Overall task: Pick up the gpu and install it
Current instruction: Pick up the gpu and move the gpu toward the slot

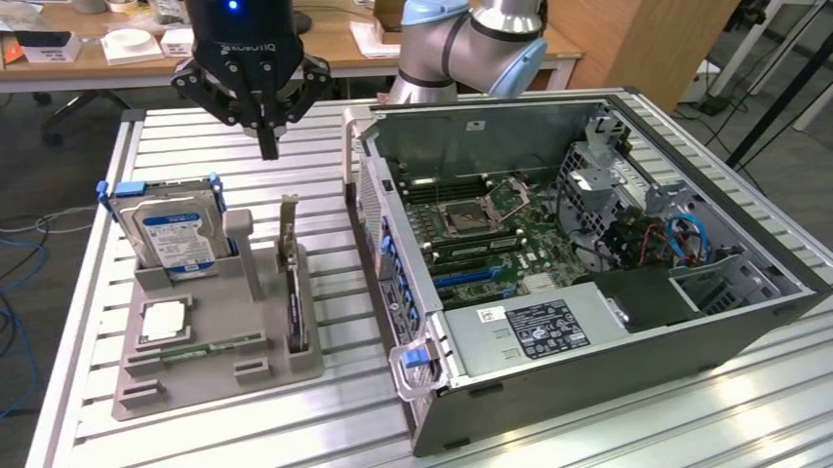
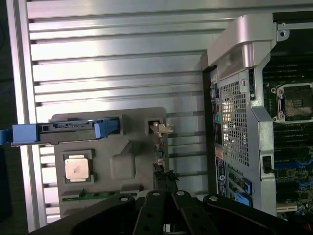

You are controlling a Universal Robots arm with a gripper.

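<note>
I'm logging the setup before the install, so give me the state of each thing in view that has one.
gripper: shut, holding nothing, up in the air.
gpu: standing on edge in the gray holder, not gripped.
hard drive: upright in the holder.
processor chip: lying flat in the holder.
memory stick: standing on its long edge in the holder.
computer case: on its side, open, motherboard exposed.

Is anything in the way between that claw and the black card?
Nothing visible does. The gripper hangs in open air over the table; the gpu stands on edge in the grey holder, top edge uncovered.
</note>
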